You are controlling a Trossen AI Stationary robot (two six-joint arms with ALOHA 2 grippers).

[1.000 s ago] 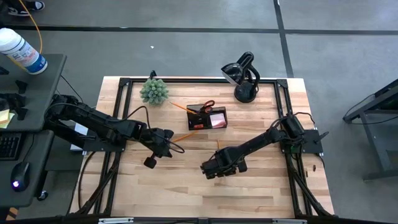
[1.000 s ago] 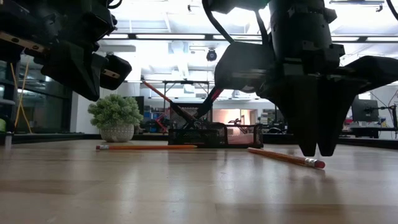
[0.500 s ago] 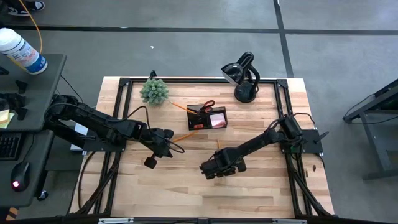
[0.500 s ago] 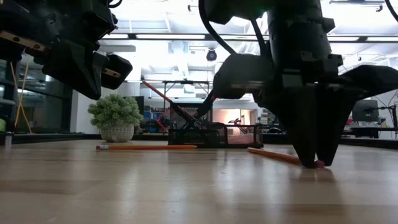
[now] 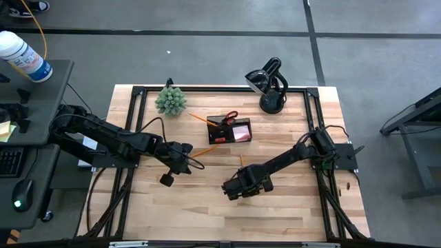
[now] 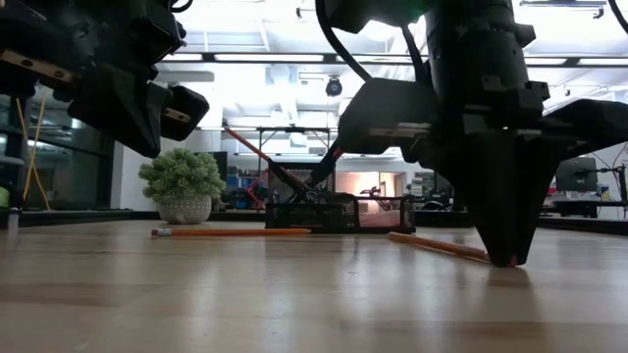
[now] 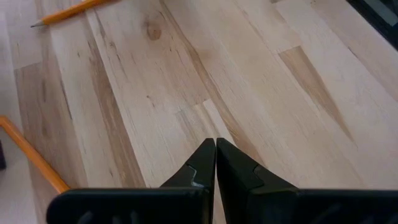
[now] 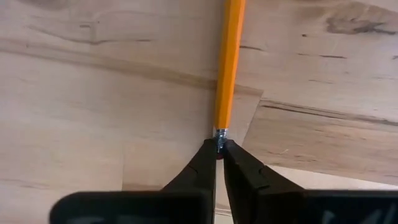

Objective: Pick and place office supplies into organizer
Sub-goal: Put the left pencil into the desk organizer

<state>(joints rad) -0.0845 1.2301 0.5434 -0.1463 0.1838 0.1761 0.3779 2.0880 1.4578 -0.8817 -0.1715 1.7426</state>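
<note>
A yellow-orange pencil [image 8: 229, 62] lies flat on the wooden table, and my right gripper [image 8: 219, 144] is shut on its eraser end, near the table's middle [image 5: 241, 184]. My left gripper [image 7: 215, 146] is shut on nothing and hovers above bare wood left of centre [image 5: 180, 158]. A second pencil [image 5: 202, 150] lies flat between the left gripper and the black organizer [image 5: 229, 131]. The organizer stands farther back and holds red-handled scissors [image 5: 231, 116] and a pink pad [image 5: 241, 132]. A third pencil [image 5: 200, 118] sticks out of it. My right gripper pinches the pencil's eraser end [image 8: 220, 134] between its two fingertips [image 6: 505, 257]. The fingers come from above, pointing down, and reach the tabletop. The pencil's shaft [image 6: 437, 246] still lies on the table, running away from the fingers toward the far side.
A small green spiky plant [image 5: 170, 100] stands at the far left corner and a black desk lamp [image 5: 270, 84] at the far right. The black frame rail [image 5: 220, 88] edges the table. Bare wood spreads across the near half.
My right gripper has come down from just above the table until its fingertips reach the tabletop around the pencil's eraser end, which they now cover. The pencil has stayed on the table.
</note>
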